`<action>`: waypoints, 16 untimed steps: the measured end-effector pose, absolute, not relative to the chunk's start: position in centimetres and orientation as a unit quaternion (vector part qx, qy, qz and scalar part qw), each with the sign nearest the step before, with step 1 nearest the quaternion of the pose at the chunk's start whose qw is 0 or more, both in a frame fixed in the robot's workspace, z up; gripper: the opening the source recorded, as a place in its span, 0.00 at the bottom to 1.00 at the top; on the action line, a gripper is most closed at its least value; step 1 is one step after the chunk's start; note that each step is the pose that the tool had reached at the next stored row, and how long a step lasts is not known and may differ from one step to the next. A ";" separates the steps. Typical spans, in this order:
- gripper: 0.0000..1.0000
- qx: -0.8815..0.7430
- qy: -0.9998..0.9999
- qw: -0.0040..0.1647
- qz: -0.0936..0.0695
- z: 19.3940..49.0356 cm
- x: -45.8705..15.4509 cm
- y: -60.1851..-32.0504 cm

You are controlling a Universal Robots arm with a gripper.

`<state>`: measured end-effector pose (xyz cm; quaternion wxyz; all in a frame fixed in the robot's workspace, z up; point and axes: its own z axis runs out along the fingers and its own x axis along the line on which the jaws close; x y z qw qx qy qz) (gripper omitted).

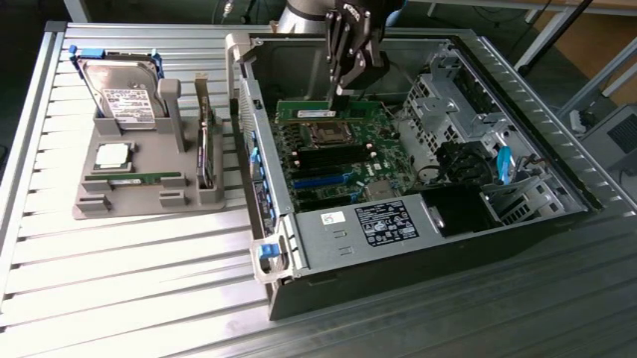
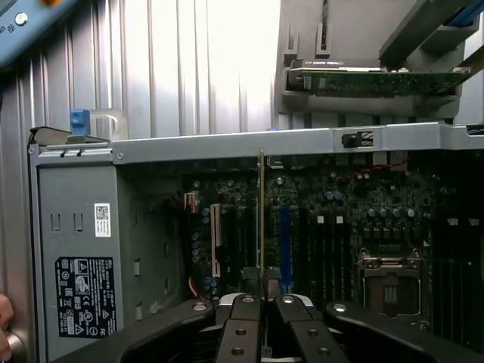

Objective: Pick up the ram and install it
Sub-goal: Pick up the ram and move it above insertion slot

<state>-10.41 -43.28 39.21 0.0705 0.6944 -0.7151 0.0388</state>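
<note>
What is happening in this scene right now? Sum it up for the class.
A robot arm's gripper is shut on the ram, holding it on edge inside the open computer case, above the motherboard. It has not reached a slot yet. A grey holder on the exterior view's left carries a hard drive and other parts.

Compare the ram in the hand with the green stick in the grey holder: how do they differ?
The ram is clamped in the hand inside the open case, over the motherboard; the green stick lies free in the grey holder outside it. The ram is held edge-down, its labelled face showing; the green stick sits sunk in a slot. Both are long, narrow green boards.
</note>
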 end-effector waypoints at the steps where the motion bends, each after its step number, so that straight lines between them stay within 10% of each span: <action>1: 0.11 0.694 -0.715 0.071 0.039 39.2 -10.3 -43.3; 4: 0.11 0.695 -0.715 0.063 0.030 39.2 -10.0 -43.3; 11: 0.11 0.698 -0.715 -0.008 -0.045 39.2 -9.3 -43.3; 16: 0.11 0.698 -0.714 -0.012 -0.053 39.2 -7.6 -43.4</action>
